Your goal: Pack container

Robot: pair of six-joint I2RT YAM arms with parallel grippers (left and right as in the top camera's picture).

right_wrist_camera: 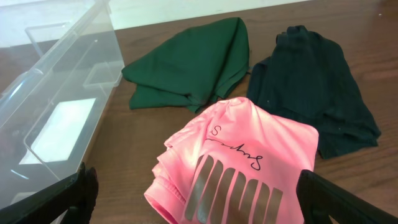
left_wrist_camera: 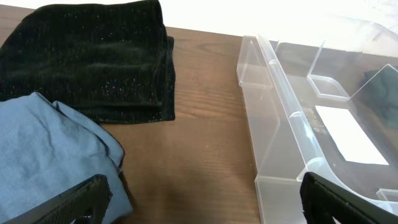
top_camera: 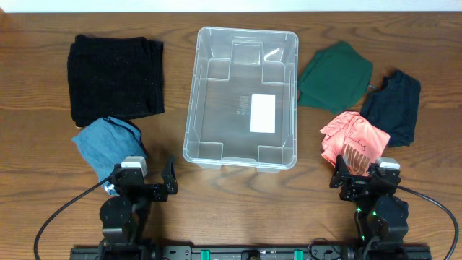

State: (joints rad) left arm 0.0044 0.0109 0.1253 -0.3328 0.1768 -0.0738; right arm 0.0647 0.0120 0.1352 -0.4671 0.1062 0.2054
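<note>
**PACK CONTAINER: STATUS AND HAZARDS BEFORE THE FIRST PICK**

Both arms sit at the near edge of the table (top_camera: 43,166). The left gripper (left_wrist_camera: 208,208) is spread wide and holds nothing. The right gripper (right_wrist_camera: 199,205) is also spread wide and empty.

A crumpled blue cloth (top_camera: 108,144) lies just beyond the left gripper. A pink shirt (top_camera: 352,137) with a dark print lies just beyond the right gripper.

The container (top_camera: 193,101) stands at table centre, between the two arms. It holds no garment; only its white label (top_camera: 263,113) shows on the base.

Further out, a folded black garment (top_camera: 115,76) lies far left, its near edge touching the blue cloth. A green garment (top_camera: 336,76) and a dark garment (top_camera: 393,105) lie far right.

Hazards:
- The pink shirt appears to overlap the dark garment's edge, though the contact is not clear. Lifting it could drag the dark garment.
- A shallow pinch may take one layer only. The cloth would unfold and drape over the rim.
- The container is probably light. A finger striking its wall could push it off position.
- If both arms reach in together, they could collide above the container.
</note>
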